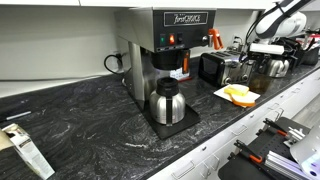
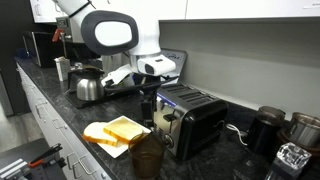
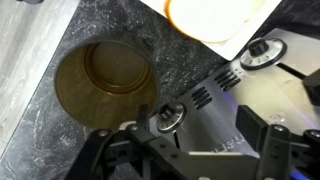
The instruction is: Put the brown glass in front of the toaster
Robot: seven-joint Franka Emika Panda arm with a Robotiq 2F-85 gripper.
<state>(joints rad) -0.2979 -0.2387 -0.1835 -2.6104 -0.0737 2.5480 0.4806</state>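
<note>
The brown glass [image 2: 147,155] stands upright on the dark counter, just in front of the toaster [image 2: 190,120] and its chrome face. In the wrist view I look down into the glass [image 3: 105,85], with the toaster's face and knob [image 3: 215,110] beside it. My gripper [image 2: 149,100] hangs above the glass, apart from it. Its fingers [image 3: 190,152] are spread wide at the bottom of the wrist view and hold nothing. In an exterior view the toaster [image 1: 212,67] sits right of the coffee brewer, and the glass [image 1: 259,83] is small under the gripper [image 1: 263,55].
A white plate [image 2: 100,142] with yellow slices lies next to the glass. A metal kettle [image 2: 88,88] stands behind. The coffee brewer [image 1: 165,45] and steel carafe [image 1: 166,103] stand mid-counter. Dark jars [image 2: 265,130] stand beyond the toaster. The counter's front edge is close.
</note>
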